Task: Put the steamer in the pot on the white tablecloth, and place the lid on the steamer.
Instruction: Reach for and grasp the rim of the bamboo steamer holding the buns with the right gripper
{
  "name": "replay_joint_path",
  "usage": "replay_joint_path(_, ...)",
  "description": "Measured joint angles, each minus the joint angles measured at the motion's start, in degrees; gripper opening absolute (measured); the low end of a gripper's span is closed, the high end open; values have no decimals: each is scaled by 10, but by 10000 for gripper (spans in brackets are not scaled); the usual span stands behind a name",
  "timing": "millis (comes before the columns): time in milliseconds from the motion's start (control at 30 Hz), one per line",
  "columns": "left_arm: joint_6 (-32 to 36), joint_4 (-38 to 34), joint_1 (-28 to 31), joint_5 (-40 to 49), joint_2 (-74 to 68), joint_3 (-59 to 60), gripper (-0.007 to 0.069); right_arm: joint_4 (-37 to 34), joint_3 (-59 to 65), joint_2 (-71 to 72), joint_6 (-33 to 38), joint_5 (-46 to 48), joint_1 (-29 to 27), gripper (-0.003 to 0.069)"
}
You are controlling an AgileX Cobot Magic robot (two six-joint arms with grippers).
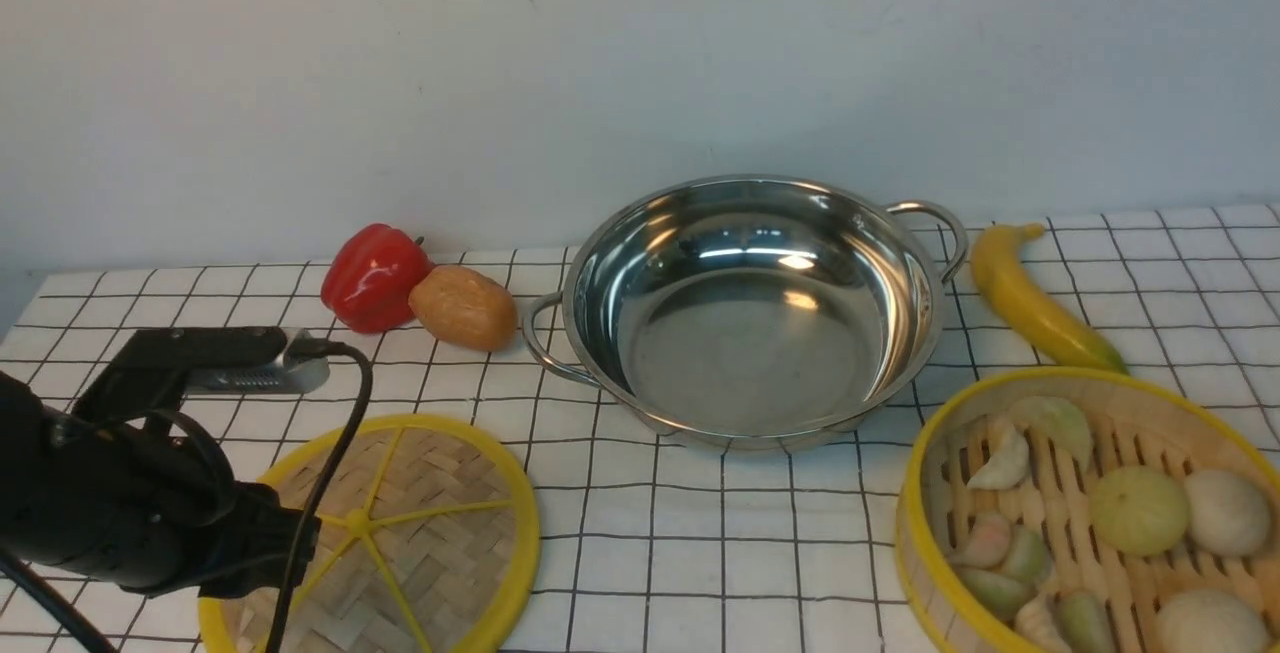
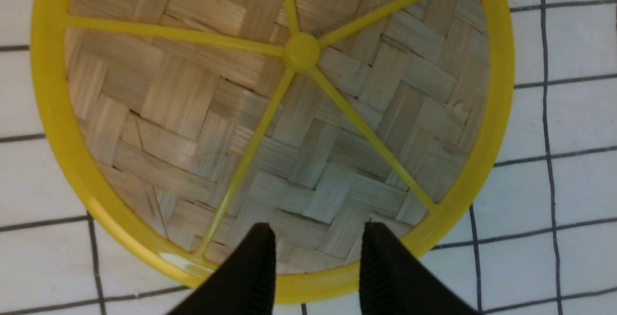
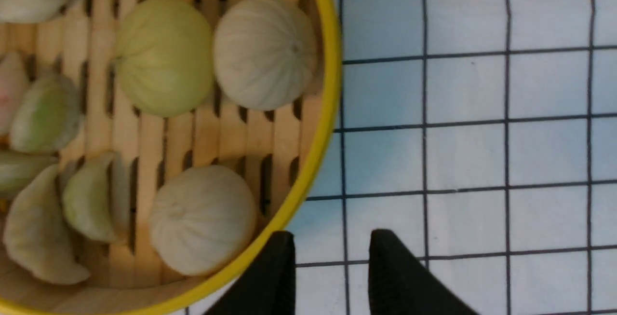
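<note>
The pot (image 1: 750,313) stands empty on the white tablecloth (image 1: 700,553) at the middle back. The lid (image 1: 400,523) lies flat on the cloth at the front left. In the left wrist view the lid (image 2: 299,112) fills the frame, and my left gripper (image 2: 318,257) hangs open and empty over its near rim. The steamer (image 1: 1090,513), with dumplings and buns, stands at the front right. In the right wrist view my right gripper (image 3: 330,262) is open and empty at the steamer's (image 3: 144,136) yellow rim, one finger over the rim and the other over cloth. The right arm is out of the front view.
A red pepper (image 1: 375,276) and a brown potato (image 1: 463,307) lie left of the pot. A yellow banana (image 1: 1030,298) lies right of it, behind the steamer. My left arm (image 1: 130,503) covers the lid's left edge. A pale wall runs behind the table.
</note>
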State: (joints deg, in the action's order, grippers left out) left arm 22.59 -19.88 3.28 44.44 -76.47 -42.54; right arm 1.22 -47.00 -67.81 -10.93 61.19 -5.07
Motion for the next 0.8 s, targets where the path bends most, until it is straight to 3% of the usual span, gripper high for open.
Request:
replay_joint_path(233, 1, -3, 0, -13, 0, 0, 243, -54, 0, -50, 22, -32, -53, 240)
replay_joint_path(800, 1, -4, 0, -13, 0, 0, 243, -86, 0, -161, 40, -94, -53, 240)
